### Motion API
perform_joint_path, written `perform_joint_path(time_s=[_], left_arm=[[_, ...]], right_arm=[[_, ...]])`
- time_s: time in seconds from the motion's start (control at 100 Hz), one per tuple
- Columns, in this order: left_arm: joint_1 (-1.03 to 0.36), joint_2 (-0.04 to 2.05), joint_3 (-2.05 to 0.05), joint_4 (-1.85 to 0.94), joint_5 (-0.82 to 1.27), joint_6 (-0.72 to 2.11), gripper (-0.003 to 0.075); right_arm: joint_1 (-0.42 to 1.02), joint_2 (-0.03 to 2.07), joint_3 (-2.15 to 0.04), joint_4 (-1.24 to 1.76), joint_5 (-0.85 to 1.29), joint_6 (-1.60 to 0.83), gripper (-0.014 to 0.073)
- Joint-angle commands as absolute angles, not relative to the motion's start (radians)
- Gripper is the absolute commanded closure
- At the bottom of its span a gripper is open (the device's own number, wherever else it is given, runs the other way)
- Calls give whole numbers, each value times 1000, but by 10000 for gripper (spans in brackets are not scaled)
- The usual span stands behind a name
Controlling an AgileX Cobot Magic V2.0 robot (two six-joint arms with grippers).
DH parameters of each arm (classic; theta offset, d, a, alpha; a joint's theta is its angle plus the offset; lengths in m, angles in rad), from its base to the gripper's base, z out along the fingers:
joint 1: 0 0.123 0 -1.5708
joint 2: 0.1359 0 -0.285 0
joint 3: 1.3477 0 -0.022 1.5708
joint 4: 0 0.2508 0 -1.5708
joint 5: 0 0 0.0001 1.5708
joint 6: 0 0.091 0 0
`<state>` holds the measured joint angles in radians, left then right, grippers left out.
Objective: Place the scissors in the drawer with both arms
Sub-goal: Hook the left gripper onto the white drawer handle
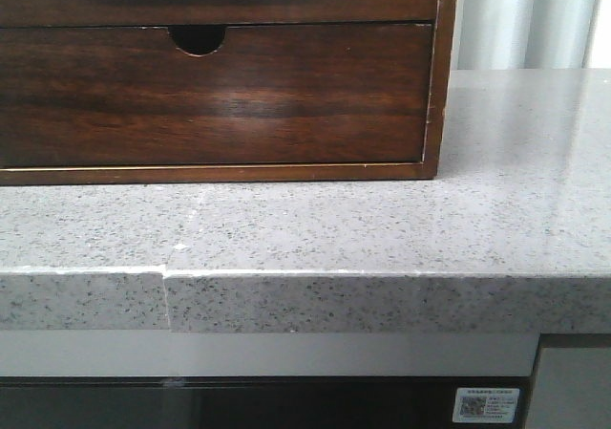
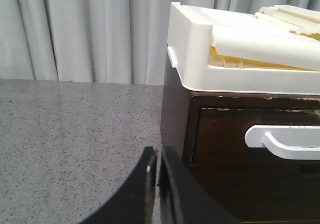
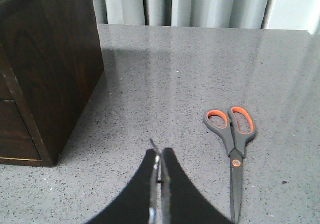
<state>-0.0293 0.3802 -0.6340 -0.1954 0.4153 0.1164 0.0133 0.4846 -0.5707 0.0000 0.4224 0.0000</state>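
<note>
1. While pressed together and empty, right claw (image 3: 160, 159) hovers over desk (image 3: 190, 84), scissors (image 3: 234, 146) lying flat beside it.
2. Left claw (image 2: 158, 159), likewise pressed together, beside drawer (image 2: 250, 149), seemingly unopened.
3. Likely snag: flat scissors slipping from the pinch.

Glossy wooden drawer (image 2: 235, 139); speckled stone countertop (image 1: 382, 228)

**Soft daylight, mild glare, blurred foregrounds**

Even, cool light is filling all three views. A pale sheen is glowing on the glossy lower drawer front (image 1: 215, 99), and the speckled tabletop (image 3: 200, 69) is reflecting the bright curtains (image 3: 200, 4). The cabinet (image 3: 47, 59) is casting a soft shadow beside itself. Both dark pincers are appearing blurred; the white tray (image 2: 240, 54) is looking slightly overexposed.
</note>
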Motion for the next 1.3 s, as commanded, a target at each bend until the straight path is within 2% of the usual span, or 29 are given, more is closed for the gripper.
perform_joint_path(time_s=[0.0, 0.06, 0.11, 0.16, 0.26, 0.33, 0.38, 0.66, 0.93, 1.18, 1.29], left_arm=[[-26, 397, -670, -202, 350, 117, 740], [-26, 397, -670, -199, 350, 117, 732], [-26, 397, -670, -185, 350, 117, 686], [-26, 397, -670, -158, 350, 117, 596], [-26, 397, -670, -120, 346, 117, 316], [-26, 397, -670, -123, 346, 117, 185], [-26, 397, -670, -123, 346, 117, 149], [-26, 399, -670, -257, 347, 111, 196], [-26, 431, -609, -845, 314, 111, 231], [-26, 618, -597, -1096, 431, 123, 231], [-26, 713, -597, -1271, 492, 298, 231]], right_arm=[[6, 495, -604, -10, 352, 0, 641], [6, 495, -604, -10, 349, 0, 578], [6, 495, -604, -10, 348, 0, 489], [6, 495, -604, -10, 344, 0, 368], [6, 495, -604, -12, 339, 0, 195], [6, 495, -604, -12, 335, 0, 141], [6, 495, -604, -12, 335, 0, 141], [6, 495, -604, -12, 335, 0, 141], [6, 495, -604, -12, 335, 0, 141], [6, 495, -604, -10, 333, 0, 141], [6, 495, -604, -10, 331, 0, 141]])
